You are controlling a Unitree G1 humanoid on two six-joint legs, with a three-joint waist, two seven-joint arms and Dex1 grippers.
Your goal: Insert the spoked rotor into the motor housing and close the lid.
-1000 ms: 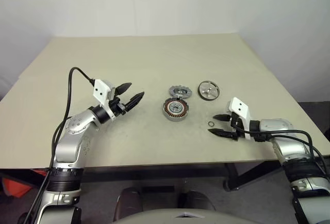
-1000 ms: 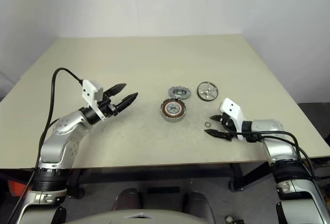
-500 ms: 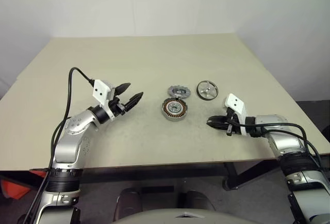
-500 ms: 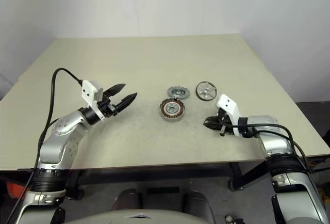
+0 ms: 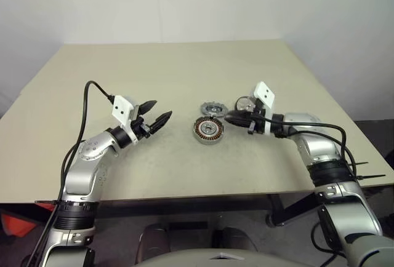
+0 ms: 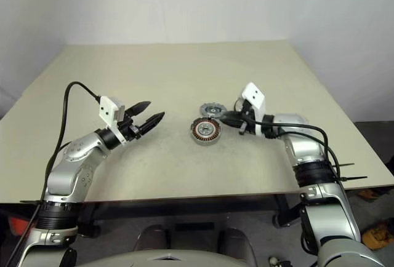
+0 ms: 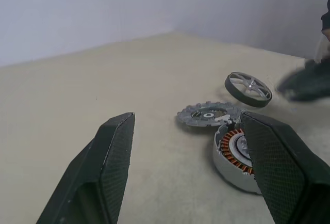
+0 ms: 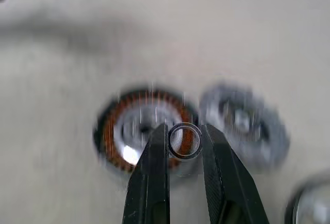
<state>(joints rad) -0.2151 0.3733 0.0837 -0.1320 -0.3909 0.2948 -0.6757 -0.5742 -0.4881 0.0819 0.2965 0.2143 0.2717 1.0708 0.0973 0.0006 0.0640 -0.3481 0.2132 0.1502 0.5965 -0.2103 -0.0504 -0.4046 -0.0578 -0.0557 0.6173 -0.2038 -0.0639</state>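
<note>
From the head cam, our right gripper (image 5: 229,118) had swung up off the table's (image 5: 184,70) front edge and over toward the motor housing (image 5: 209,130) since a second earlier; the little ring that had been lying there was gone. Left gripper (image 5: 157,112) hadn't budged, fingers spread, nothing in them, well left of the housing. The lid lay flat just behind the housing.

Left wrist cam: housing (image 7: 234,154) sat partly behind one finger (image 7: 278,167), lid (image 7: 206,116) touching it, wheel-like rotor (image 7: 248,89) further back.

Right wrist cam: fingers (image 8: 157,172) pinched the small ring (image 8: 183,140), hanging over the housing (image 8: 142,128), lid (image 8: 242,123) beside it.
</note>
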